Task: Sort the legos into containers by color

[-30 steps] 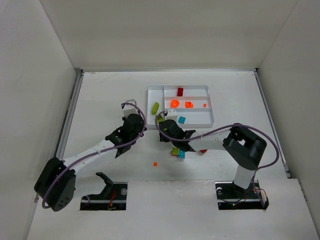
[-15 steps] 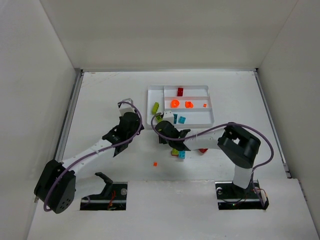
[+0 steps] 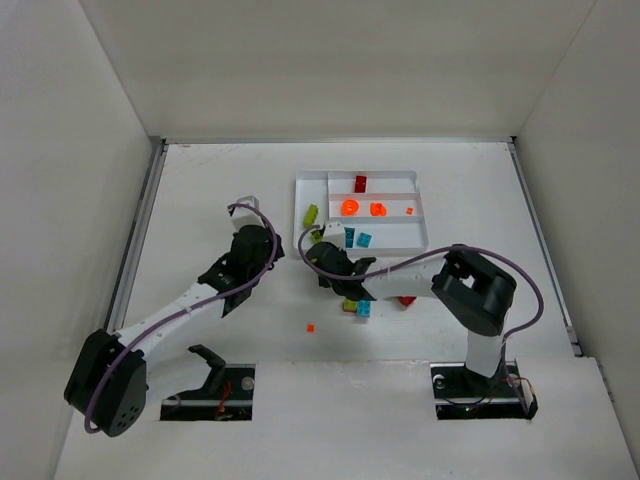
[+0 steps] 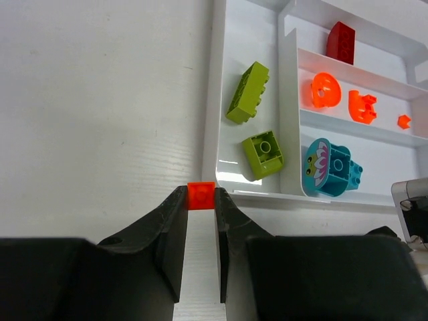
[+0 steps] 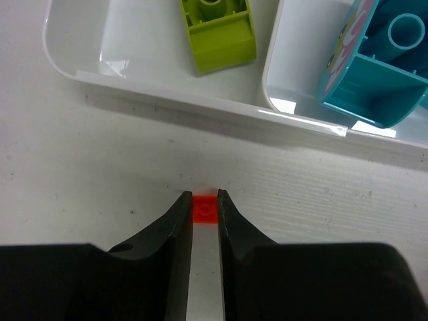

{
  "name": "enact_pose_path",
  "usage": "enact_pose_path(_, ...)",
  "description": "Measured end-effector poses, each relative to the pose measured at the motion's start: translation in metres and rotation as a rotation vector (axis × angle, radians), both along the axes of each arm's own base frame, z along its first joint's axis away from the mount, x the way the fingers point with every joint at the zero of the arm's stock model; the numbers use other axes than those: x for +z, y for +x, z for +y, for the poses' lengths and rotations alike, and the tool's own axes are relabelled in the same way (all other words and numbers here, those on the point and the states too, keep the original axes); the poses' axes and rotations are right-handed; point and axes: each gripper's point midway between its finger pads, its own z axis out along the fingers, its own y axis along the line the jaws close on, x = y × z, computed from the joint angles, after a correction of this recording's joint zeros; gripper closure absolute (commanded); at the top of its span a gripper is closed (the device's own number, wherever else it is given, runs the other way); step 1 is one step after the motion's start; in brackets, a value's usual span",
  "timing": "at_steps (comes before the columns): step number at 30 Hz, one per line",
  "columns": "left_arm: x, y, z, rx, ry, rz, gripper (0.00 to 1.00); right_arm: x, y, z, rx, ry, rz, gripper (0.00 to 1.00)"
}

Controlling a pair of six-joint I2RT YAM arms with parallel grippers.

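Several bricks [image 4: 249,92] sit sorted in the tray [image 4: 208,100] ahead of your hands. Your left hand [image 4: 200,202] grips an orange cube [image 4: 200,196] and your right hand [image 5: 204,200] an orange chip [image 5: 204,208]; loose pieces [image 3: 362,307] wait behind it.

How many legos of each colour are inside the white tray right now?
green legos: 2
orange legos: 3
red lego: 1
teal legos: 2, slightly apart from each other
Total in the tray: 8
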Motion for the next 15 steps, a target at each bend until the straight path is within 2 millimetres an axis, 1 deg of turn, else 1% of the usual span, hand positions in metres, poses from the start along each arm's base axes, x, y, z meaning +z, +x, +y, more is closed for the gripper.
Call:
enact_pose_path(2, -0.001, 0.0, 0.001, 0.001, -0.004, 0.004, 0.83, 0.001, -0.001, -0.001, -0.001, -0.004, -0.003, 0.83)
enact_pose_path(4, -0.002, -0.001, -0.001, -0.003, -0.01, 0.006, 0.83, 0.003, -0.005, -0.006, -0.001, -0.007, -0.003, 0.83)
enact_pose_path(5, -0.001, -0.001, -0.001, -0.005, -0.014, 0.005, 0.83, 0.006, -0.007, -0.011, -0.002, -0.006, -0.004, 0.82)
enact_pose_path(7, -0.001, -0.001, -0.004, -0.009, -0.02, 0.005, 0.83, 0.019, -0.01, -0.018, -0.006, 0.012, -0.016, 0.82)
enact_pose_path(9, -0.003, 0.0, -0.009, -0.019, -0.02, 0.01, 0.83, 0.041, -0.008, -0.024, -0.014, 0.056, -0.044, 0.82)
enact_pose_path(11, -0.006, 0.0, -0.02, -0.044, -0.015, 0.023, 0.83, 0.067, -0.001, -0.031, -0.031, 0.111, -0.081, 0.82)
enact_pose_path(13, -0.008, 0.004, -0.038, -0.076, -0.007, 0.034, 0.83, 0.093, 0.01, -0.041, -0.06, 0.164, -0.126, 0.82)
enact_pose_path(15, -0.007, 0.011, -0.057, -0.107, -0.002, 0.039, 0.82, 0.113, 0.023, -0.057, -0.099, 0.203, -0.167, 0.82)
